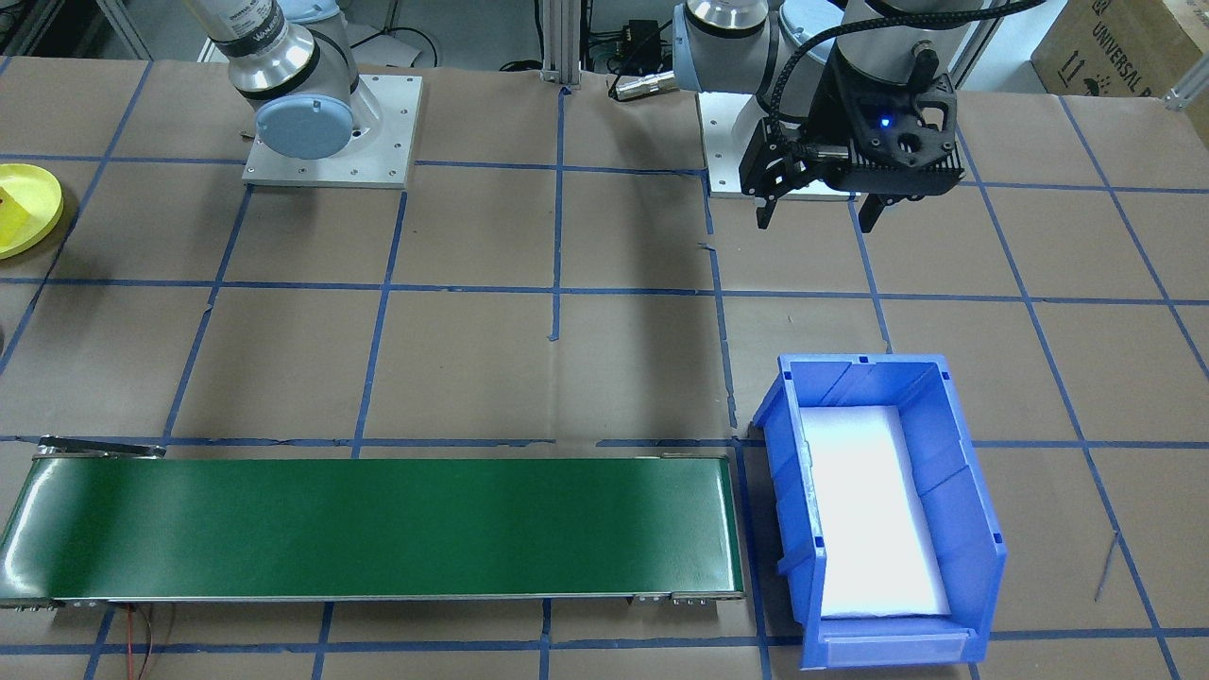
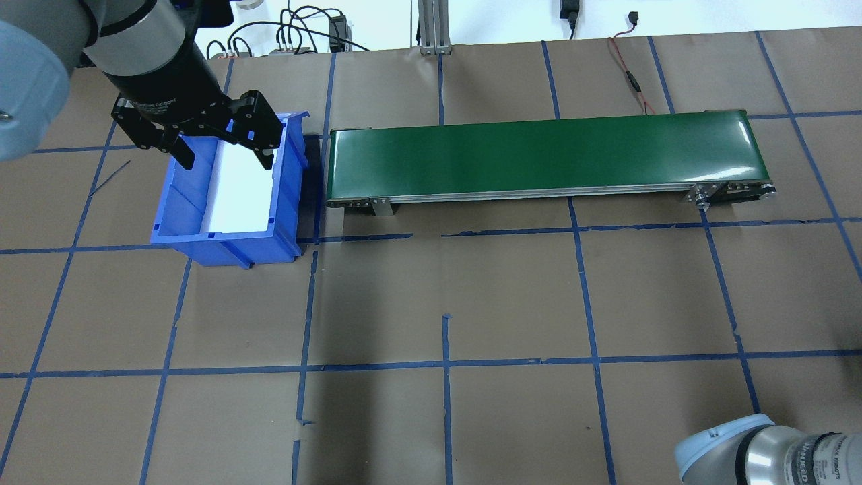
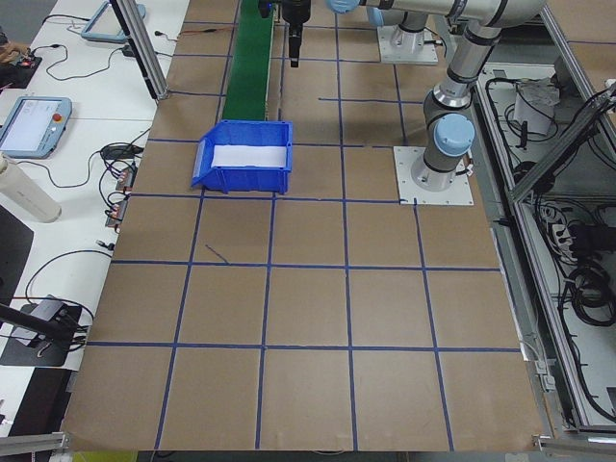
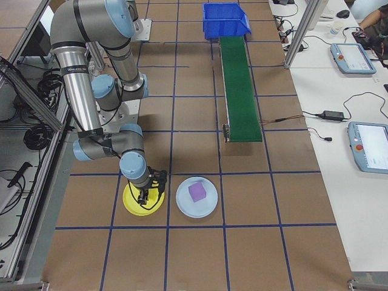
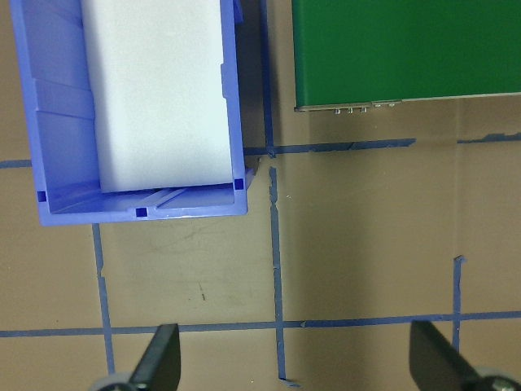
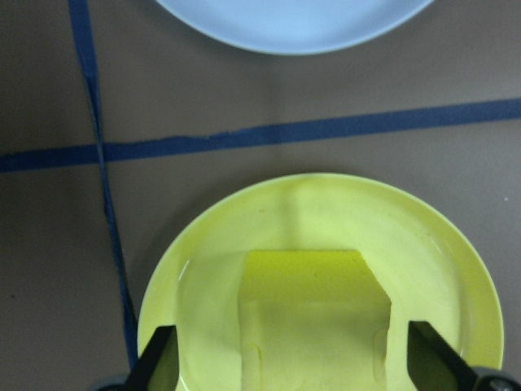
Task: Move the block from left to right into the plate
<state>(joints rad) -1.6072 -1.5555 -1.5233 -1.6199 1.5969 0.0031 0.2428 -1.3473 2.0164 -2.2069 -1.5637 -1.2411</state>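
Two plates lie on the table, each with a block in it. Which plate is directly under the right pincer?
The yellow plate with the yellow block; the right pincer hangs over it. The pale blue plate, with its purple block, lies beside it, apart.

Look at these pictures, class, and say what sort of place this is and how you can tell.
Most likely a robotics lab or test cell. Two robot arms are bolted to a table covered in brown paper marked with a blue tape grid, a small green conveyor belt lies on it, and control tablets and cables rest on side benches.
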